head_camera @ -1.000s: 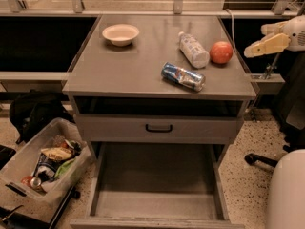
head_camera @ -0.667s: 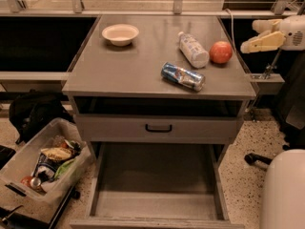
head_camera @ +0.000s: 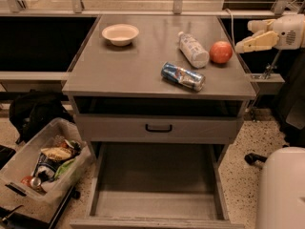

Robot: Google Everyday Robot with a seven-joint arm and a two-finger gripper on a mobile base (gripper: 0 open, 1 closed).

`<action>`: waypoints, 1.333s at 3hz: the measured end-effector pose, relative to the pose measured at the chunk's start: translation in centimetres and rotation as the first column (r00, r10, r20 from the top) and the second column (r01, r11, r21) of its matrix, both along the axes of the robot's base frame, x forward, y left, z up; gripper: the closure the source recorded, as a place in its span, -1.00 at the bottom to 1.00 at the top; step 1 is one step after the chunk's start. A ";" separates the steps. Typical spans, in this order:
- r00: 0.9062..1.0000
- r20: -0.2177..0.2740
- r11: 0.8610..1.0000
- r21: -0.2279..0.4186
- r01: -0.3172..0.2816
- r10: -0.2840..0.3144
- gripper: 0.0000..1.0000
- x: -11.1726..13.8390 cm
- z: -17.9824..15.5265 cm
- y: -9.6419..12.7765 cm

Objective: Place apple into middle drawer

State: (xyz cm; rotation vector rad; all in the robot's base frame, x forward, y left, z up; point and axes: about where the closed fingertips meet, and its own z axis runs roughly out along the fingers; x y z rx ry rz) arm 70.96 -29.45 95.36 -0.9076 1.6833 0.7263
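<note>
The tabletop [head_camera: 133, 66] of the cabinet is being used as the resting place for everything. Below it the middle drawer [head_camera: 157, 185] is being shown pulled out, its grey floor bare. The gripper [head_camera: 244, 36] is being held just off the tabletop's right edge, level with the apple, its jaws being held apart and clamped on nothing. The bottle [head_camera: 194, 50] is being seen lying toward the right rear corner, with the crushed can [head_camera: 183, 76] in front of it. The apple [head_camera: 221, 52] is being seen near the right edge, just beside the bottle and not yet grasped. Being round, it is being judged likely to be nudged by an off-centre closing and rolled into the bottle or off that edge.
</note>
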 end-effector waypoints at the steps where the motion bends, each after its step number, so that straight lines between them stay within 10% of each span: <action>1: 0.995 -0.064 0.994 -0.087 0.067 -0.073 -1.00 2.4 -1.5 0.8; 2: 0.959 -0.179 0.976 -0.052 0.212 -0.218 -1.00 5.5 -3.5 -0.1; 4: 0.953 -0.176 0.965 -0.134 0.227 -0.248 -1.00 6.8 -4.8 0.5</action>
